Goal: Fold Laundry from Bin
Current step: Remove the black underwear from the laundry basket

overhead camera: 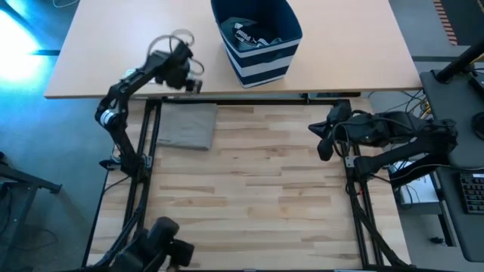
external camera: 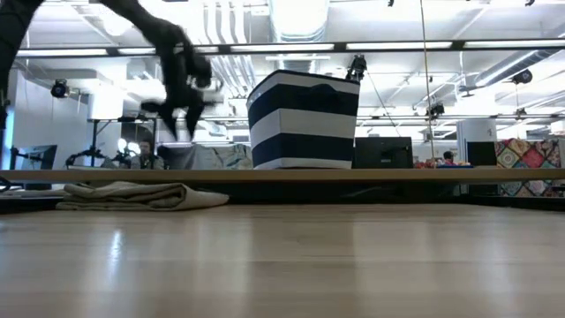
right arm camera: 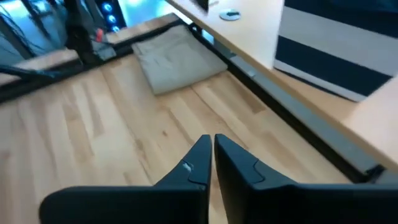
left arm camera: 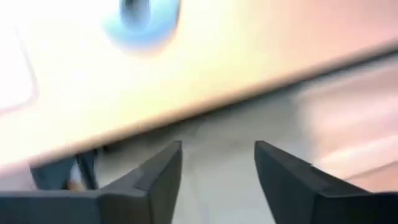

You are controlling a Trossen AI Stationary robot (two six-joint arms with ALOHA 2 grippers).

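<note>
A folded beige garment [overhead camera: 185,125] [external camera: 141,196] [right arm camera: 180,59] lies flat on the wooden table's far left part. The navy bin [overhead camera: 257,38] [external camera: 305,119] [right arm camera: 339,43] with white stripes stands on the tan table behind, with dark and grey laundry [overhead camera: 253,38] inside. My left gripper [overhead camera: 193,81] [left arm camera: 217,180] hangs open above the seam between the tables, just beyond the beige garment and left of the bin, with nothing between its fingers. My right gripper [overhead camera: 324,142] [right arm camera: 211,155] waits shut above the table's right side.
A dark rail [right arm camera: 298,112] runs along the seam between the wooden table and the tan table [overhead camera: 113,45]. A small white flat device [right arm camera: 230,14] lies on the tan table. The wooden table's middle and near part [overhead camera: 249,196] are bare. A keyboard [overhead camera: 473,193] sits off to the right.
</note>
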